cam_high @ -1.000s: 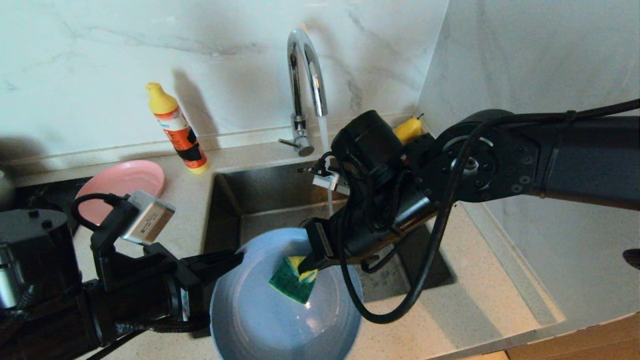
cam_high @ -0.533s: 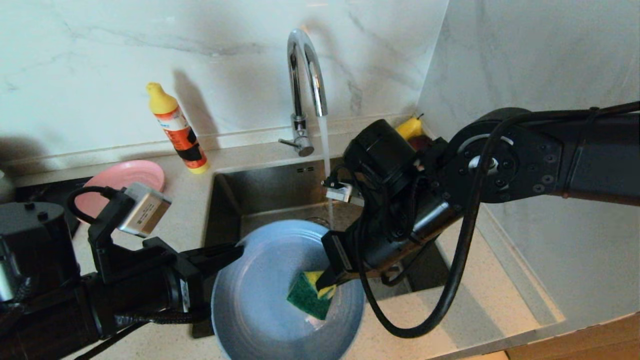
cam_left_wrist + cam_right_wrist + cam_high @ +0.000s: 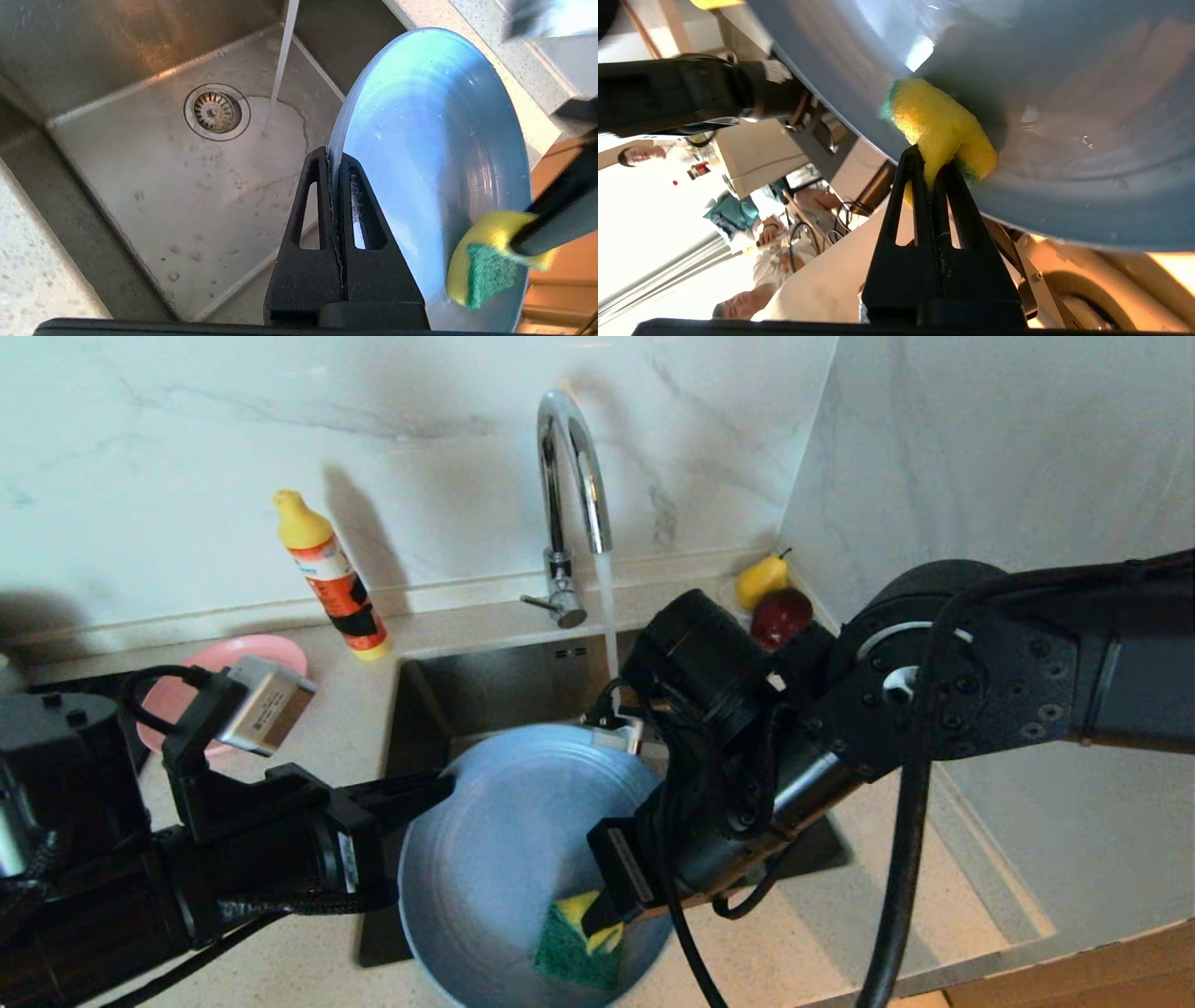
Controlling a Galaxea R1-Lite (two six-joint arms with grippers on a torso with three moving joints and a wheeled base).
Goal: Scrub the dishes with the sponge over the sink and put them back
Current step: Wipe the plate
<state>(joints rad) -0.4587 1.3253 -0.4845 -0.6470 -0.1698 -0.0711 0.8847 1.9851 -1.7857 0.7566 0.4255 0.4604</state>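
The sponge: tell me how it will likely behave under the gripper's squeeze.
The sponge looks soft: it bulges around the shut right gripper. Probably light, bending against the wet blue plate, so it may slip.

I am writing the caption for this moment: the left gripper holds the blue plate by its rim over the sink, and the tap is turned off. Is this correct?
Not quite: the tap is running. The left wrist view shows its stream falling into the sink. The rest stands: the left gripper holds the blue plate by its rim.
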